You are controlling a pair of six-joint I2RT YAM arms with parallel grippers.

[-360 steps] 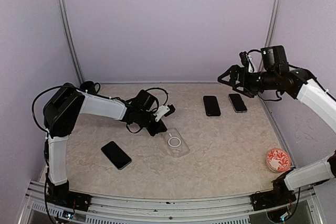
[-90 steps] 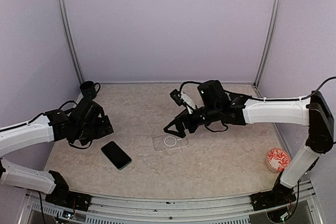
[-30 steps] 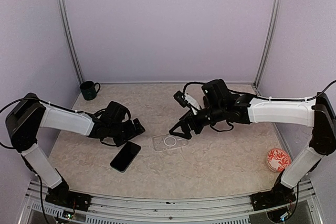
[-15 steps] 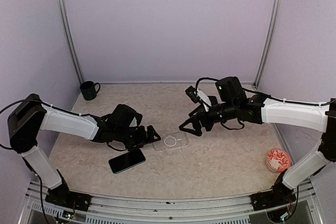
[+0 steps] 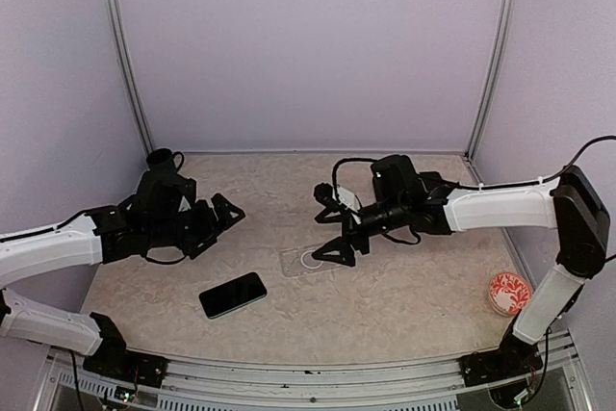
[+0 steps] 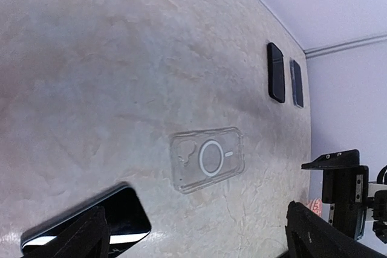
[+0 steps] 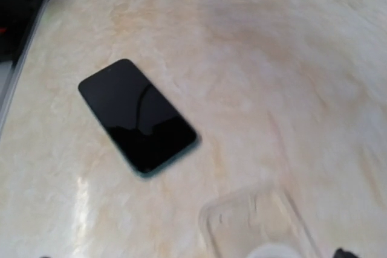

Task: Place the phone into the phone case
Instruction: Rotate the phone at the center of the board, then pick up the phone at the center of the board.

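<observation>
The black phone [image 5: 233,295] lies flat, screen up, on the marbled table, left of centre and near the front; the right wrist view shows the phone [image 7: 138,115] too. The clear phone case [image 5: 306,260], with a white ring on its back, lies empty to the phone's right, apart from it, and appears as a case [image 6: 207,158] in the left wrist view. My left gripper [image 5: 226,221] hangs open above the table, back-left of the phone, holding nothing. My right gripper [image 5: 327,238] stands open and empty over the case's right end.
Two more dark phones [image 6: 276,72] lie side by side at the back right. A red patterned dish [image 5: 509,292] sits near the front right. A dark mug [image 5: 159,156] stands in the back left corner, partly behind my left arm.
My left gripper has drawn back to the left, away from the phone, which stays turned crosswise. My right gripper has come left and down over the case.
</observation>
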